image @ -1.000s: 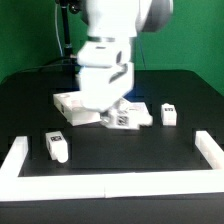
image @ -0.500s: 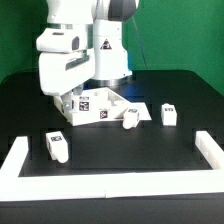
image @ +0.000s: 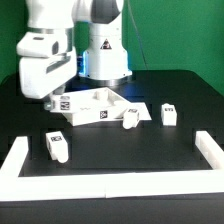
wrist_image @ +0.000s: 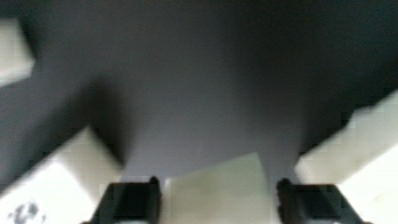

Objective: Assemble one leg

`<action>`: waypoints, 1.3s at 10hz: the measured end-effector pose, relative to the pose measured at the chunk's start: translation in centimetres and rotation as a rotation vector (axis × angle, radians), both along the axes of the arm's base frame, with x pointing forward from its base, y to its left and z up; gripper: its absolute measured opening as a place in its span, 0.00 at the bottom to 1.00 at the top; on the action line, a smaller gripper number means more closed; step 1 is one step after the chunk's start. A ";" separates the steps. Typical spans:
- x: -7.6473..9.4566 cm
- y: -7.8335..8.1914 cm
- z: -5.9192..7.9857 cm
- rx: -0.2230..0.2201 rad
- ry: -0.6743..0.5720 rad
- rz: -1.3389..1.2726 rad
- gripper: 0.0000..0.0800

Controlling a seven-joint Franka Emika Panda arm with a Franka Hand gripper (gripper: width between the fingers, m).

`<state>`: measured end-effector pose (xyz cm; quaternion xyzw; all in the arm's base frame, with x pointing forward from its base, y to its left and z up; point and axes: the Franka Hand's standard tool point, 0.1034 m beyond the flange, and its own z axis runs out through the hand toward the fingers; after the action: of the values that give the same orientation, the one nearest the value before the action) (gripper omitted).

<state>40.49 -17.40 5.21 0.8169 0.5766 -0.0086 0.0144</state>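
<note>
Exterior view's left is where the arm has retreated, end effector (wrist_image: 217,200) closed on a leg (image: 130,118).

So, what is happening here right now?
The arm holds a leg: the wrist view shows its pincer closed on it. The white square panel lies on the black table. One leg sits right by the panel's edge, another leg stands further to the exterior view's right, and a third leg stands apart near the front. None looks fitted yet.
</note>
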 end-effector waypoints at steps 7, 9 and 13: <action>-2.0 -3.7 -4.0 0.005 0.018 -0.039 0.40; -1.0 -4.3 -3.7 -0.005 0.003 -0.045 0.40; -0.3 -4.2 -4.0 -0.026 -0.047 -0.034 0.40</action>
<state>40.22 -21.63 1.22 0.8262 0.5620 0.0027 0.0382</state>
